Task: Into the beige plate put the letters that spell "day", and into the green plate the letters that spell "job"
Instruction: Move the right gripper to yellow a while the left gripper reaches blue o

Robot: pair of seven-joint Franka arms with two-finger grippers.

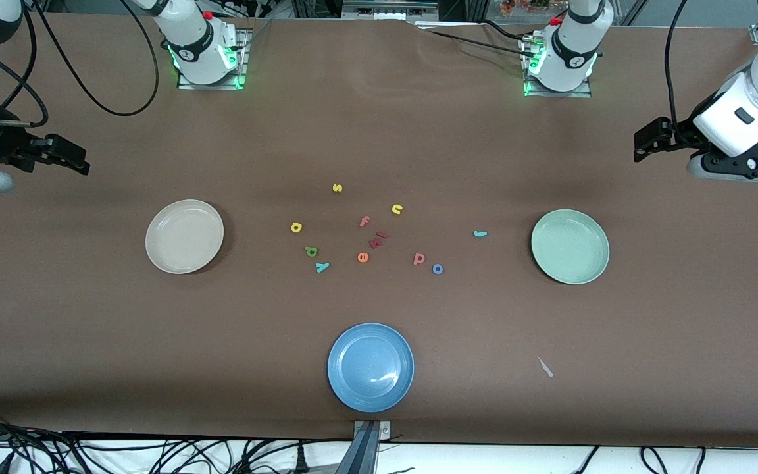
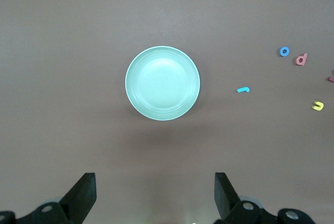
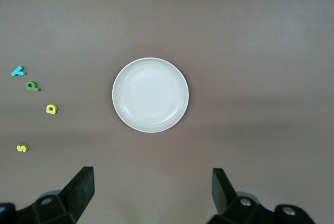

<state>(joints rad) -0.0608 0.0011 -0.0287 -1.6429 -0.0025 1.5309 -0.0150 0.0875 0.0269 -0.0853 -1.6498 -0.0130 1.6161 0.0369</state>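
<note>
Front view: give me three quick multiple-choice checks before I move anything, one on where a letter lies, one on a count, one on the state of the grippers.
1. Which task letter lies closest to the green plate?
A. the teal j
B. the green d
C. the yellow a

2. How many plates are on the table?
A. two
B. three
C. four

3. How do the left gripper and the right gripper stand?
A. both shut on letters
B. one open, one shut
C. both open, holding nothing

Answers:
1. A: the j lies beside the green plate, the d and a toward the beige plate.
2. B: beige, green and the blue plate.
3. C: each wrist view shows spread fingers with nothing between.
</note>
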